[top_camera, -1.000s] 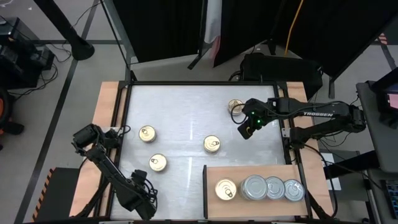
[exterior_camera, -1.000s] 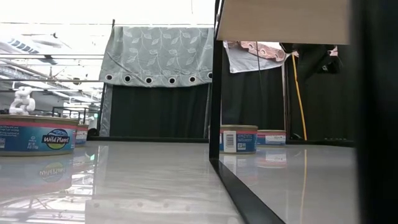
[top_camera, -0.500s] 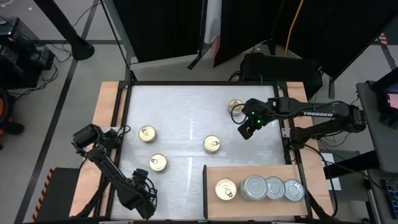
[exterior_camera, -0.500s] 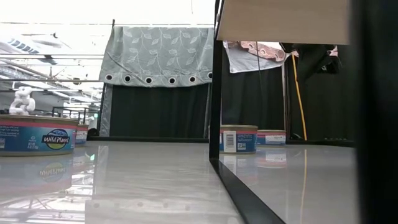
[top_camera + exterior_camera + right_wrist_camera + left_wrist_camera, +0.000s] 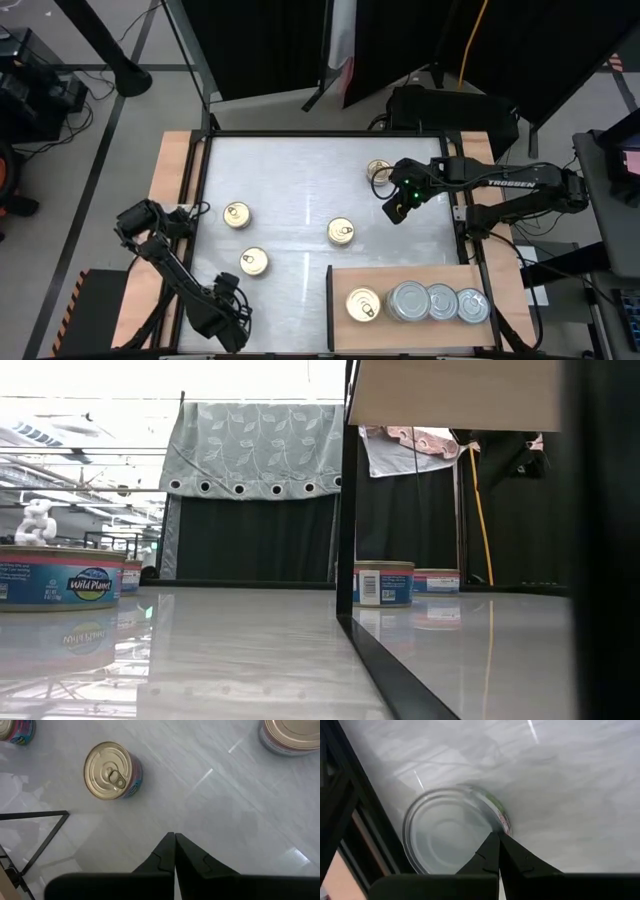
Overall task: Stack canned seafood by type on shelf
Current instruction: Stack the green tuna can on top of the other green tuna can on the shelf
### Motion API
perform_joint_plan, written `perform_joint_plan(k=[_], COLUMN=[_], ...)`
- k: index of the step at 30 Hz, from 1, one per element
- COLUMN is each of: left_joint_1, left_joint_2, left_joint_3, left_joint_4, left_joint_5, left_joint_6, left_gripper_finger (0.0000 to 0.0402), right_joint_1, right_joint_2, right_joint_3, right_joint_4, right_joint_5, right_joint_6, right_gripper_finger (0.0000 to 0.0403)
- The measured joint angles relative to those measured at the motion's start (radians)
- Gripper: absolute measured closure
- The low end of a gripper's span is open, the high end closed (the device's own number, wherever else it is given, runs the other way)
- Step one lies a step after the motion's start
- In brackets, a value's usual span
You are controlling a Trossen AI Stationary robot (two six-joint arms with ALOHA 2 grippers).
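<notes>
A silver-topped can (image 5: 445, 837) stands on the white tabletop at the near left corner. My left gripper (image 5: 497, 837) is shut just above it, its tips over the can's rim; in the high view the left gripper (image 5: 225, 322) hides this can. My right gripper (image 5: 395, 210) hangs shut over the table's far right, touching nothing, near a gold-topped can (image 5: 378, 172). Three more gold-topped cans (image 5: 236, 214) (image 5: 253, 262) (image 5: 341, 232) stand loose on the table. The wooden shelf (image 5: 420, 275) at the near right carries one gold-topped can (image 5: 363, 305) and three silver-topped cans (image 5: 409, 301) in a row. My left gripper points down at the silver-topped can, its shut fingertips (image 5: 492, 845) over the rim (image 5: 501, 820) on one side of the top. I cannot tell whether they touch the can. The can stands upright on the table.
A black frame (image 5: 205, 180) and narrow wooden side strips (image 5: 170, 170) border the white tabletop (image 5: 300, 170). In the low view the shelf board (image 5: 455, 395) sits raised on a black upright (image 5: 347, 490). The table's far left is bare.
</notes>
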Motion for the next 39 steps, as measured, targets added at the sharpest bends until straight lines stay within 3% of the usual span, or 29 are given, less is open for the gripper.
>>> perform_joint_plan(k=[17, 39], left_joint_1=[0.000, -0.004], left_joint_2=[0.002, 0.005], left_joint_3=[0.078, 0.064], left_joint_4=[-0.007, -0.025], left_joint_5=[-0.025, -0.012], left_joint_6=[-0.001, 0.025], left_gripper_finger=[0.0401, 0.0401], right_joint_1=[0.000, 0.000], right_joint_2=[0.000, 0.000], right_joint_3=[0.000, 0.000], right_joint_4=[0.000, 0.000], right_joint_5=[0.000, 0.000], right_joint_6=[-0.001, -0.009], right_gripper_finger=[0.0403, 0.0403])
